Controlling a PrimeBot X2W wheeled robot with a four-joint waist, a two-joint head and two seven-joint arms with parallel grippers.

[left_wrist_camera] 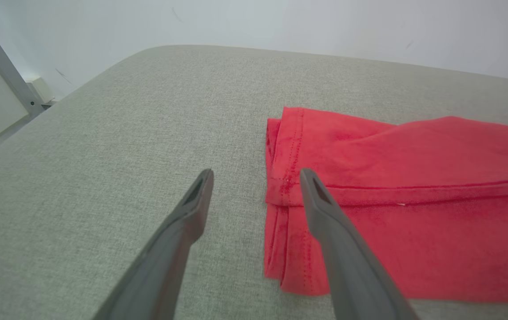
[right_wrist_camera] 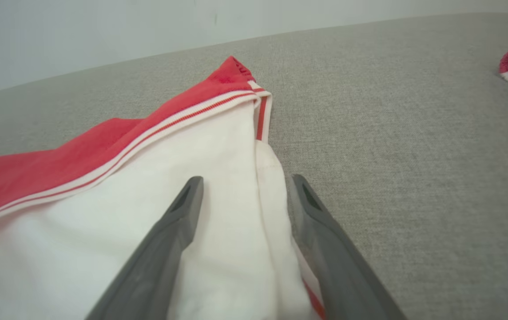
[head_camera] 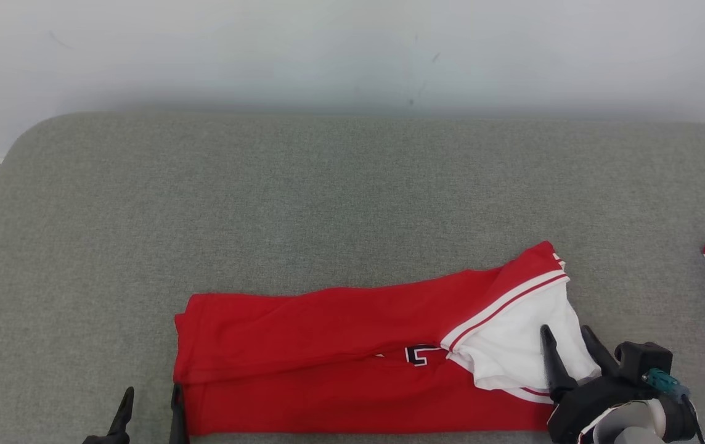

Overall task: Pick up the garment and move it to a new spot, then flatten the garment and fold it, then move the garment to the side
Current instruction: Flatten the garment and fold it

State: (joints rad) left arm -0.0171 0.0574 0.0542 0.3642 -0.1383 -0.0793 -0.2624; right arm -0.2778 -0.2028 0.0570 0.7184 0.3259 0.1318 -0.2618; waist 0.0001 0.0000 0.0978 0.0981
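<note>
Both claws stand wide at the near edge: left gripper [head_camera: 151,394] at the left hem of the folded red jersey [head_camera: 328,333], right gripper [head_camera: 565,333] astride its white sleeve [right_wrist_camera: 218,178]. On the grey cushion [head_camera: 352,203], the next fold likely needs every layer pinched evenly at both ends.

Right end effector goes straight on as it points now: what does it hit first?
Likely the white sleeve of the garment, which the open right end effector straddles; grey surface beyond. Height above cloth unclear.
</note>
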